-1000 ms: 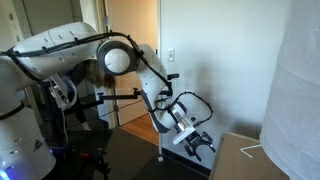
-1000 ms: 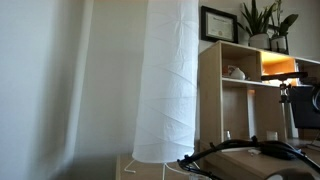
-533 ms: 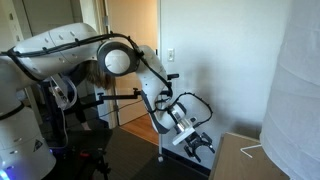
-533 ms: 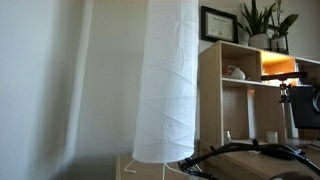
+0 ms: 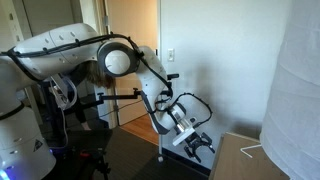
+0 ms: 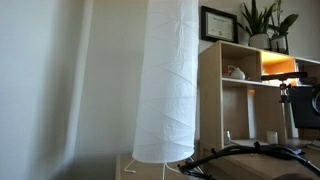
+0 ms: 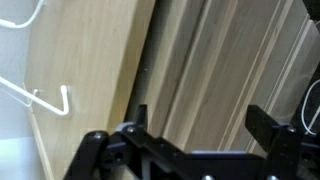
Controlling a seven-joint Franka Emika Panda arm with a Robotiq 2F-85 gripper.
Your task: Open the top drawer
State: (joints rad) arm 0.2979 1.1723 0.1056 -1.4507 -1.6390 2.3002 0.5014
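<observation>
Indoors, gripper (image 7: 200, 113) spread, shelf (image 6: 210, 92) holding small object (image 6: 234, 72)

A plant (image 6: 262, 20) stands on the shelf (image 6: 210, 90) beside the lamp (image 6: 170, 80).

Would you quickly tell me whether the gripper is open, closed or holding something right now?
Gripper: open, with the jaws spread apart and nothing held between them.
</observation>
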